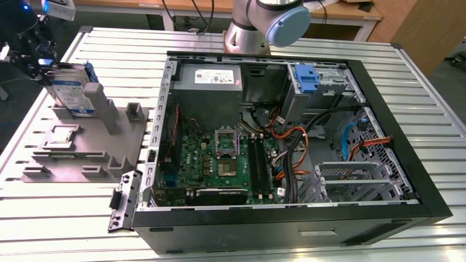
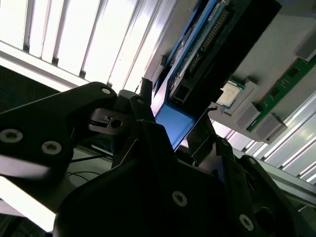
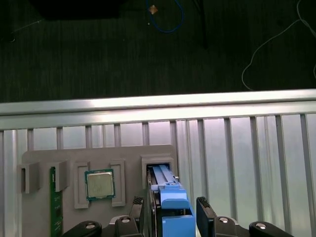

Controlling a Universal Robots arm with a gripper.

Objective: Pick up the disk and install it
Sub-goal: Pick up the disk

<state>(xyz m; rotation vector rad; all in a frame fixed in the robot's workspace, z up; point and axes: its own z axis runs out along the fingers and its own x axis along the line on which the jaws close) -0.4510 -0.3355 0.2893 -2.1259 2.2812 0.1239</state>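
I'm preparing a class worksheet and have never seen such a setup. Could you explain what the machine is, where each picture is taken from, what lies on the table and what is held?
The machine is a robot arm standing at the far edge of a slatted metal table. The exterior view takes in the whole scene from a camera off the arm. Both wrist views come from cameras riding on the arm, looking past its gripper. On the table lie an open computer case and a grey holder, which carries a chip and a green memory stick. The gripper is at the disk, which stands upright in a slot of the holder. It is not gripped yet.
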